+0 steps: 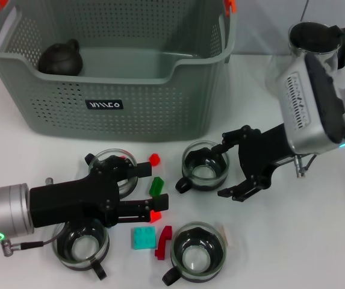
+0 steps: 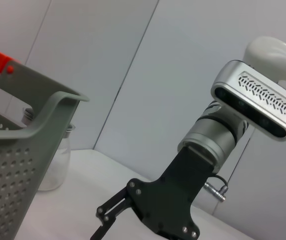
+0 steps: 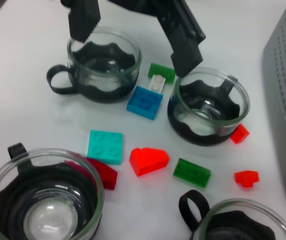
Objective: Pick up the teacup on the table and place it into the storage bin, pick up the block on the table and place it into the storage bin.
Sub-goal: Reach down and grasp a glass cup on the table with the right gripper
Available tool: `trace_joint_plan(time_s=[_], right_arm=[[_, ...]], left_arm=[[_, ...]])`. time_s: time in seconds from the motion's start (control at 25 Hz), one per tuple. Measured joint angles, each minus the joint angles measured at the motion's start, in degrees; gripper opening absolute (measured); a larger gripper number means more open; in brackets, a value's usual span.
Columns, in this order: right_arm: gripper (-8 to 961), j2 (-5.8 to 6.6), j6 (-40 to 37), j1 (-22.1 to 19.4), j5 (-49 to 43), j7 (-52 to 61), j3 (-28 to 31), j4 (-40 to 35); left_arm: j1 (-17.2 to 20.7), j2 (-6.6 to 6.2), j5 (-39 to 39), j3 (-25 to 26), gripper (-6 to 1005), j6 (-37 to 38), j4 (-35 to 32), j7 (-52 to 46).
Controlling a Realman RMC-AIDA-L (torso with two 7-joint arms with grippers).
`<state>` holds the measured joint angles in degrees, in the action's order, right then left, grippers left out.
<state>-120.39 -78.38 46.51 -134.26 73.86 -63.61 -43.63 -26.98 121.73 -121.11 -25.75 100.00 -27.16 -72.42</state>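
Across the worktop (image 1: 317,241), seen from the head camera, the bin (image 1: 109,66) is standing at the back with a dark teapot (image 1: 61,58) lying inside near its left wall. Four glass cups are sitting in front of it: one (image 1: 205,164) just beside the right end effector (image 1: 235,168), whose fingers are spread wide and holding nothing; one (image 1: 197,251) nearer the front; one (image 1: 80,244) at front left; and one (image 1: 113,171) partly hidden under the left end effector (image 1: 149,186). That one's fingers are parted, with a green block (image 1: 157,186) lying between them, not gripped. A teal block (image 1: 142,238) and a dark red block (image 1: 163,241) are lying between the front cups. A glass pitcher (image 1: 317,39) is standing at back right.

From the left wrist, the bin's rim (image 2: 38,107) and the right arm are showing.

From the right wrist, cups and blocks are lying scattered, among them a blue block (image 3: 145,102) and a bright red block (image 3: 148,160).
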Motion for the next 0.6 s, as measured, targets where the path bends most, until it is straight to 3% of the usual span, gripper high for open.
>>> trace_joint_plan(time_s=[0.6], right_arm=[[881,-0.43,8.5,0.9,2.2,3.2,-10.2,2.6]], left_arm=[[0.2,0.00,0.0,0.0,932,0.0,0.1,0.1]])
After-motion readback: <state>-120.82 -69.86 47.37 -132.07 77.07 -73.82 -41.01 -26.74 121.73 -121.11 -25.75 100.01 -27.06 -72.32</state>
